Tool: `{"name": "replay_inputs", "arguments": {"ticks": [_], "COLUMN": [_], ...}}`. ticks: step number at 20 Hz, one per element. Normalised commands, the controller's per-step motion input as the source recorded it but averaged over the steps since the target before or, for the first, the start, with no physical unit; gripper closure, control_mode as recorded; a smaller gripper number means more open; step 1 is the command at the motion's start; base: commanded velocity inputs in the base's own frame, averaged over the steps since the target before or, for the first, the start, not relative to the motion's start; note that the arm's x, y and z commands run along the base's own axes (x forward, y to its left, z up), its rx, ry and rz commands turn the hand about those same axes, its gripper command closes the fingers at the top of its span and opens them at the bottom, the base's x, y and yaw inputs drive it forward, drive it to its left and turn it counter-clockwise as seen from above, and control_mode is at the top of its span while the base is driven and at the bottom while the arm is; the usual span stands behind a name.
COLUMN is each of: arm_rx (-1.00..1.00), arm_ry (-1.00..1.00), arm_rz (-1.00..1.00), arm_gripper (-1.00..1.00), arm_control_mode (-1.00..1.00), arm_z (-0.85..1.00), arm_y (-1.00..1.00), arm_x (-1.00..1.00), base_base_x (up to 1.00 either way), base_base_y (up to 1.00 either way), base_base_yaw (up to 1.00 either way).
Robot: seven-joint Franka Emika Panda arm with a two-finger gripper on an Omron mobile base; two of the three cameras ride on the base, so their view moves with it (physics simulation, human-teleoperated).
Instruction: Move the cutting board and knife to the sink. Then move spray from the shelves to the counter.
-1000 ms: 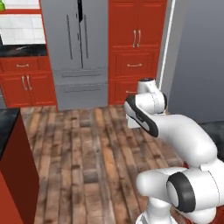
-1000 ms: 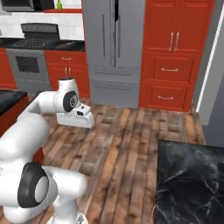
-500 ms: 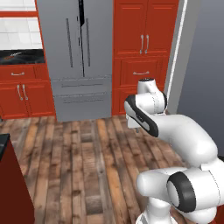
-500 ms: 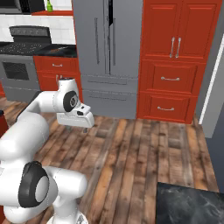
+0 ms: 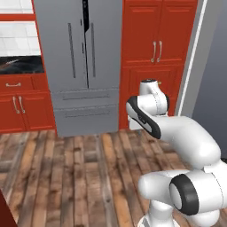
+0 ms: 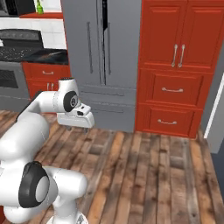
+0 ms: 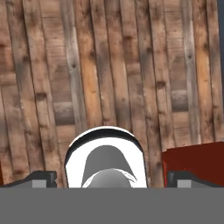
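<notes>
**A:** What is in front of the robot?

**B:** A tall grey fridge [image 5: 80, 62] with 2 upper doors and 2 drawers below them. To its right stand red cabinets [image 5: 157, 57] with silver handles. The floor [image 5: 75, 177] is brown wood planks.

**A:** Where is the arm?

**B:** In the left base view the white arm [image 5: 177, 133] rises from the lower right and folds forward, ending before the red cabinets. In the right base view it bends up from the lower left, and the gripper [image 6: 75, 127] hangs above the floor in front of the fridge, pointing down.

**A:** Are the fingers wide or narrow?

**B:** Wide apart, and nothing is between them. In the hand view 1 dark fingertip [image 7: 37, 178] sits at the bottom left and the other at the bottom right, with floor planks beyond them.

**A:** Can any of the task's things be seen?

**B:** Yes. In the right base view a small green spray bottle [image 6: 40, 7] stands on a red shelf [image 6: 41, 15] at the top left, against the white-tiled wall, well apart from the gripper. Below it a black counter [image 6: 48, 55] meets the fridge's left side, beside a stove [image 6: 17, 48]. The left base view shows the same black counter [image 5: 20, 64] at its left edge, over red cabinet fronts.
</notes>
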Motion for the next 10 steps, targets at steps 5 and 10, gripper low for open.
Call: {"name": "replay_inputs", "arguments": {"ticks": [5,10], "arm_rx": [0.0,0.0], "arm_ry": [0.0,0.0], "arm_rz": [0.0,0.0], "arm_gripper": [-1.0,-1.0], "arm_control_mode": [1.0,1.0], "arm_z": [0.0,0.0], "arm_y": [0.0,0.0], "arm_x": [0.0,0.0], "base_base_x": [0.89,0.91], "base_base_y": [0.26,0.28], "base_base_yaw": [0.01,0.01]}}
